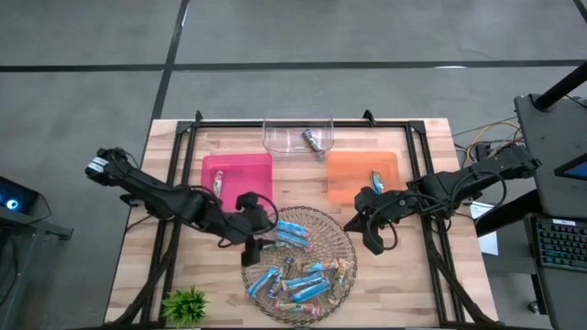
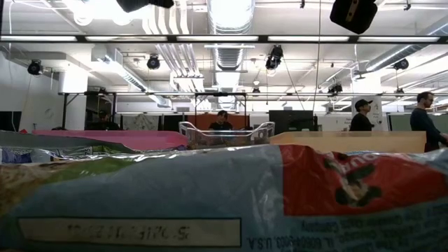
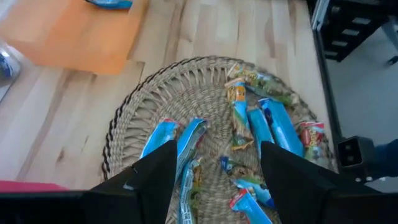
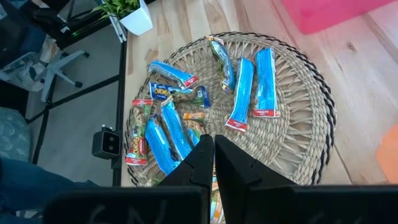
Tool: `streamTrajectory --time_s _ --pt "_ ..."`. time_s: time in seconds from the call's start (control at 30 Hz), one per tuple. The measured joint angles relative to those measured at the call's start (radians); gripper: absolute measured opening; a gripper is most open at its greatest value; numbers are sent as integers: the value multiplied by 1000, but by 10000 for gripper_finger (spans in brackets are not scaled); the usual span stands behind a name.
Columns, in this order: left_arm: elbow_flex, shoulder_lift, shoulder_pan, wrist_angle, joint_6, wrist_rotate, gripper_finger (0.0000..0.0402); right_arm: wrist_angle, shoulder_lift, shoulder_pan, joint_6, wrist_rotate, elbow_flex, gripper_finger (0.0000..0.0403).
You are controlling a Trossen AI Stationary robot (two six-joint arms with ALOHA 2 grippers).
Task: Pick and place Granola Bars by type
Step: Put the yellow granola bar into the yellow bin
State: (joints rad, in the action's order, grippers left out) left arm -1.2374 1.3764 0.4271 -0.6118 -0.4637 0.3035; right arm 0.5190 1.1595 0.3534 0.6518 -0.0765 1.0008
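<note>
Several granola bars (image 1: 295, 271), mostly bright blue with some tan and reddish ones, lie in a round wicker basket (image 1: 341, 235) at the table's near middle. My left gripper (image 1: 256, 248) stands open over the basket's left rim; in its wrist view the left gripper (image 3: 217, 149) has blue bars (image 3: 186, 138) ahead of its fingers. My right gripper (image 1: 374, 240) is shut and holds nothing, beside the basket's right rim; the right wrist view shows the right gripper (image 4: 214, 142) over the bars (image 4: 246, 93). A wrapper (image 2: 224, 203) close to the lens fills the low view.
A pink tray (image 1: 240, 165) holds one bar (image 1: 218, 184). An orange tray (image 1: 353, 174) holds a blue bar (image 1: 377, 181), and a clear bin (image 1: 284, 136) at the far edge holds one bar (image 1: 313, 140). A small green plant (image 1: 186, 305) stands at the near left corner. People stand in the room behind.
</note>
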Motion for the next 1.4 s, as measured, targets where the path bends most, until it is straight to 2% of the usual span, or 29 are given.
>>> streamTrajectory --time_s 0.27,0.4,0.8,1.4 --pt "0 100 0 -72 30 -12 213 1 0 0 1 0 0 8" --pt "0 158 1 -80 34 -61 213 1 0 0 1 0 0 8" --pt "-1 289 0 -118 -10 -75 213 5 0 0 0 0 0 8" --pt "-1 379 0 -175 -28 -87 213 35 0 0 0 0 0 8"
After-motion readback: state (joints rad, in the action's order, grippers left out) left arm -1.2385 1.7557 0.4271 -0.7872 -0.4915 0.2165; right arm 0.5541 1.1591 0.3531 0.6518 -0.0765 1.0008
